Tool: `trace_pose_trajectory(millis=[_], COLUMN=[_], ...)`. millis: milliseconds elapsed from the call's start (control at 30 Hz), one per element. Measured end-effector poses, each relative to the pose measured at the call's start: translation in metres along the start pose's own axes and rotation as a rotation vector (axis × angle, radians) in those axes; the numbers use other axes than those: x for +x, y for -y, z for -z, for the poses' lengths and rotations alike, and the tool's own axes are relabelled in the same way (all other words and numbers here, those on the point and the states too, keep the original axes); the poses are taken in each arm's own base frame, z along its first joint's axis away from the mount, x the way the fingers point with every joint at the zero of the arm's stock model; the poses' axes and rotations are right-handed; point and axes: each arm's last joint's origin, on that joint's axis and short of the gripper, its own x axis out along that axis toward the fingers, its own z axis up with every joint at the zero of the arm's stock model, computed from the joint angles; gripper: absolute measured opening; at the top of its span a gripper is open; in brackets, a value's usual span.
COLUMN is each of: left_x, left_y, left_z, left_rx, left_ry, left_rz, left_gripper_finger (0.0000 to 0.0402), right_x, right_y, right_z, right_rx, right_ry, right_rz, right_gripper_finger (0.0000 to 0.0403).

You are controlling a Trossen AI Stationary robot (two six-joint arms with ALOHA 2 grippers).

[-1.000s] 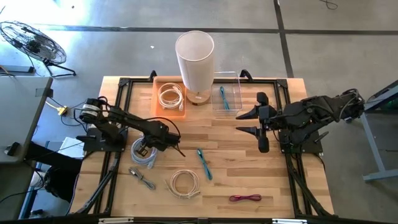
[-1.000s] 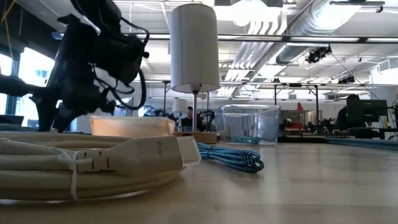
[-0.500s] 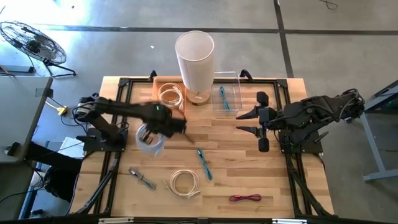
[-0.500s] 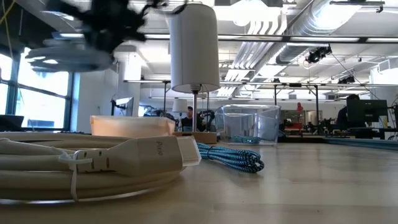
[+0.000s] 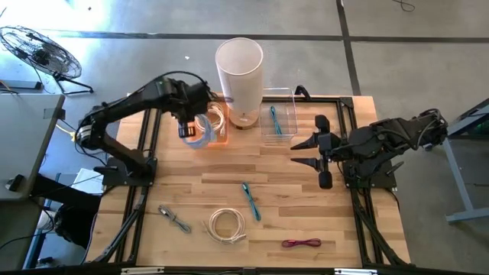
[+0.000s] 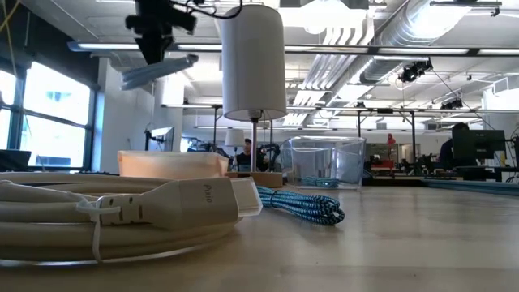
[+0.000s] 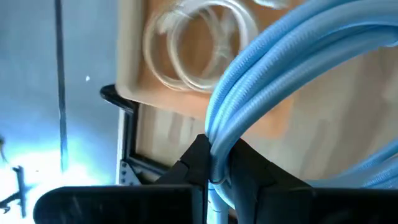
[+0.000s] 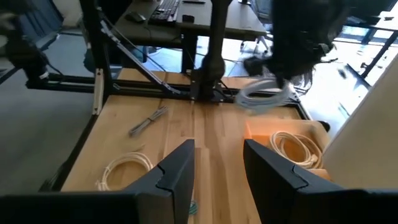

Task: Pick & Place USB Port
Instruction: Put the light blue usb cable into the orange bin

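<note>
A light-blue coiled cable [image 5: 200,134] hangs in my left gripper [image 5: 187,127], lifted high above the orange tray [image 5: 226,138] at the table's far left of centre. The low view shows the coil [image 6: 158,71] under the gripper [image 6: 154,36], well above the tray [image 6: 170,165]. A white coiled cable [image 5: 210,116] lies in that tray. My right gripper [image 5: 318,161] waits open over the right side of the table, touching nothing. My left gripper pinches several strands of the light-blue coil [image 7: 217,146] between its two fingers [image 7: 193,163], at one side of the loop. The fingers point down from above. The coil is lifted clear and hangs tilted below them, over the orange tray [image 7: 273,118].
A tall white lamp [image 5: 239,69] stands beside the tray, and a clear bin [image 5: 279,118] with a blue cable is to its right. On the near half lie a teal braided cable [image 5: 250,200], a white coil [image 5: 227,225], a grey cable [image 5: 176,219] and a red cable [image 5: 302,243].
My left gripper has risen from the table's left-middle with the light-blue coil and carried it toward the far edge, until it hangs over the orange tray. The coil has gone from lying on the wood to lifted clear. The right arm has kept still.
</note>
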Motion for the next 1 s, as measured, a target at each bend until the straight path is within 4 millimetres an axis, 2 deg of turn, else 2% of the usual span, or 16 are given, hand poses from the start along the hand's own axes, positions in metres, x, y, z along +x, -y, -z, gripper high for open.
trace_pose_trajectory(millis=[167,267,367,667,1000], left_x=[0.027,0.044,0.053,0.058,0.063], left_y=[-0.021,-0.027,-0.029,-0.043,-0.061], left_z=[0.016,0.027,0.035,0.042,0.041], left_rx=[-0.149,-0.229,-0.250,-0.340,-0.673], left_ry=[0.046,0.006,-0.025,-0.013,0.095], left_rz=[0.041,0.076,0.081,0.014,0.036], left_gripper_finger=[0.0031,0.0031,0.0031,0.0031,0.0031], right_x=[-0.002,-0.004,-0.004,-0.005,-0.005], right_y=[-0.006,-0.009,-0.011,-0.012,-0.012], right_z=[0.001,0.001,0.001,0.002,0.003], right_rx=[-0.009,-0.013,-0.016,-0.024,-0.032], right_ry=[0.003,0.004,0.004,-0.005,-0.014], right_rz=[-0.014,-0.027,-0.036,-0.040,-0.039], right_gripper_finger=[0.0129,0.0129,0.0129,0.0129,0.0129])
